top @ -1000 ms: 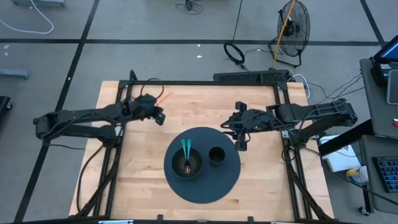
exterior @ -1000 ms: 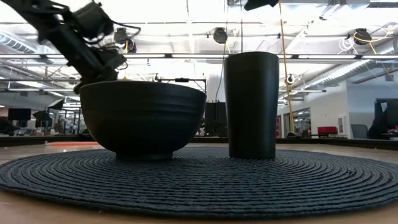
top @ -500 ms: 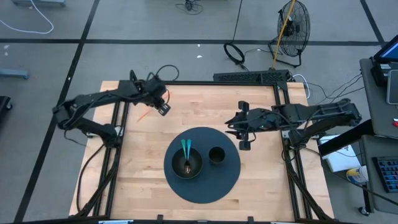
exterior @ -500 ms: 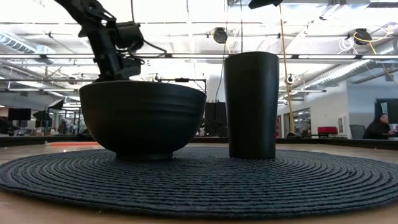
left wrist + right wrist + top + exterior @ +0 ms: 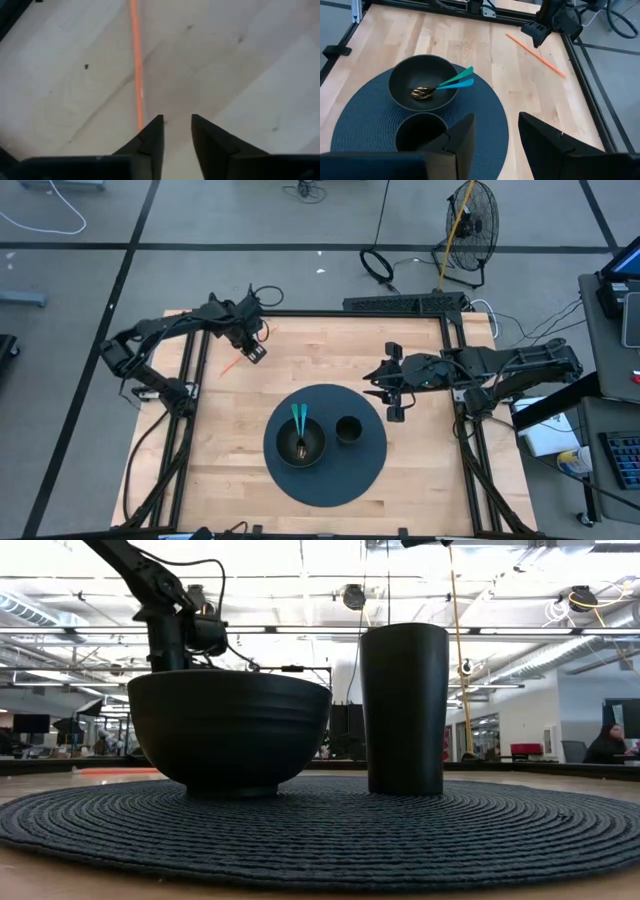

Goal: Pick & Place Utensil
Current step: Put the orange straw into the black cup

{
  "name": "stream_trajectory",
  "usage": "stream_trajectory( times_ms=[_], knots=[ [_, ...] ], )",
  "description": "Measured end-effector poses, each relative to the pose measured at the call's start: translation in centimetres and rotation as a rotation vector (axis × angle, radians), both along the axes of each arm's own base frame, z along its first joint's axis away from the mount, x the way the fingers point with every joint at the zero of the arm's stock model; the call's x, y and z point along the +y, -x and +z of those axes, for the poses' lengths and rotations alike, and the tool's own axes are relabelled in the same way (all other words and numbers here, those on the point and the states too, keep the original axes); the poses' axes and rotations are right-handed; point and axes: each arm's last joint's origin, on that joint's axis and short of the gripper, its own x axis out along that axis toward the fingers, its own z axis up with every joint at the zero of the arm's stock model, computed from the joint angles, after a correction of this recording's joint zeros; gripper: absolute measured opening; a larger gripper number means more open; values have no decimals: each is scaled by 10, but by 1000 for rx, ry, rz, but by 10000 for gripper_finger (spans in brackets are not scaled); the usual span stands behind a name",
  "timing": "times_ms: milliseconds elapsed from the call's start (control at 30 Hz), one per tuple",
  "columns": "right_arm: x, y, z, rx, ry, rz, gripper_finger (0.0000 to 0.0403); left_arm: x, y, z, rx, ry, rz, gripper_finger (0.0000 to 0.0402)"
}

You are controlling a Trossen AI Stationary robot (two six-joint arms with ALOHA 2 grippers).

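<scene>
A thin orange stick (image 5: 232,363) lies flat on the wooden table near its far left corner; it also shows in the right wrist view (image 5: 536,55). My left gripper (image 5: 254,354) hangs over the stick, pointing down, narrowly open (image 5: 176,122). The stick (image 5: 136,65) runs out from beside one fingertip. A black bowl (image 5: 300,445) on a round dark mat (image 5: 345,480) holds two teal-handled utensils (image 5: 456,80). A black cup (image 5: 348,429) stands beside the bowl. My right gripper (image 5: 380,385) waits open (image 5: 495,135) above the mat's far right rim.
A black metal frame (image 5: 340,313) runs along the table's far edge and down both sides. The bowl (image 5: 228,730) and the cup (image 5: 404,708) stand upright on the mat. Bare wood (image 5: 320,350) lies between the stick and the mat.
My left arm has folded back toward the table's far left corner and lowered its gripper. Its gripper has moved slightly toward the far edge and tipped down over the orange stick. The bowl, the cup and the utensils have stayed in place.
</scene>
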Motion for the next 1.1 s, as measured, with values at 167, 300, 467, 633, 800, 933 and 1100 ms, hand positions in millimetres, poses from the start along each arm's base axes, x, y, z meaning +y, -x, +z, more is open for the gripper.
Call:
stream_trajectory(
  times_ms=[167, 300, 467, 633, 800, 933, 1100],
  knots=[
    [0, 0, 0, 1, -5, -4, 142, 4, 7, -6, 88, 12, 52, 165],
    [0, 0, 0, 0, -7, -5, 142, 6, 15, -7, 121, 32, 99, 199],
    [2, 0, 0, 0, -13, -2, 141, 8, 22, -10, 137, 57, 136, 208],
    [8, 1, 0, -2, -12, 23, 140, 3, 31, -23, 145, 127, 142, 185],
    [13, -1, 3, -42, -4, 54, 139, -2, 40, -34, 174, 167, 156, 164],
    [16, -1, 5, -60, 2, 71, 139, -4, 45, -42, 176, 173, 164, 154],
    [20, 0, 5, -61, -2, 83, 139, -8, 49, -53, 175, 174, 162, 152]
  ],
)
